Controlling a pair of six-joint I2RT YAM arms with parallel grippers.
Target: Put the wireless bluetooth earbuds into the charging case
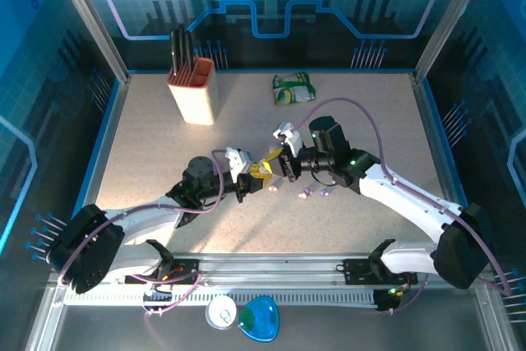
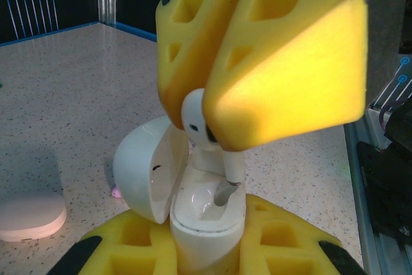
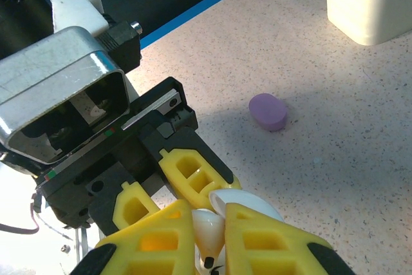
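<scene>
Clamped low between the yellow fingers of my left gripper (image 2: 206, 243) is the charging case (image 2: 206, 214), white, its lid swung back to the left so the well faces up. I hold it by the body so it stays steady and open to the other arm. Above it, my right gripper (image 2: 205, 120) is pinched tight on the head of one white earbud (image 2: 193, 117). That grip leaves the stem free to lead the way in. The stem tip sits at the mouth of the well, and I judge it not yet seated.

Out on the table, I count three tiny loose earbuds from above: a pale pink earbud (image 1: 271, 189) just below the grippers and a pair of earbuds (image 1: 304, 195) side by side to its right. My right wrist view has one lilac closed case. One closed pale case (image 2: 29, 216) rests nearby. One cream holder (image 1: 193, 92) and one green packet (image 1: 293, 88) stand well apart.
</scene>
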